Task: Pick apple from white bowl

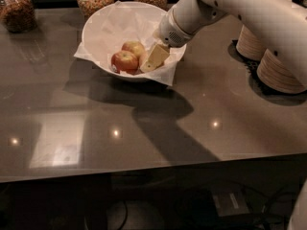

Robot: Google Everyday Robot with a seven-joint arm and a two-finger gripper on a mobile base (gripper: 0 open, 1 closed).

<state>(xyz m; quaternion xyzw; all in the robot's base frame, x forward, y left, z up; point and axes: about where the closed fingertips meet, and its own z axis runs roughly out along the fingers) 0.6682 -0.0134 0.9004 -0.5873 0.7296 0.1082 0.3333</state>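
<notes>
A wide, round white bowl (122, 76), lined with crumpled paper (166, 74), holds the pale tan apple (135, 47) at the back, touching a redder apple (124, 61) in front. The beige, wedge-shaped gripper (154, 58) dips inside just right of both. I cannot tell its grip.

Smooth white rounded arm (249, 8), cream wedge-shaped claw (154, 59) in white bowl (94, 27)

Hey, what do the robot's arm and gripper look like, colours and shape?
The arm is smooth, glossy white, built of thick rounded tube sections, with no cables showing. It narrows to a round wrist cuff with a greyish end. The gripper, down inside the white bowl, is a pale yellowish wedge.
</notes>
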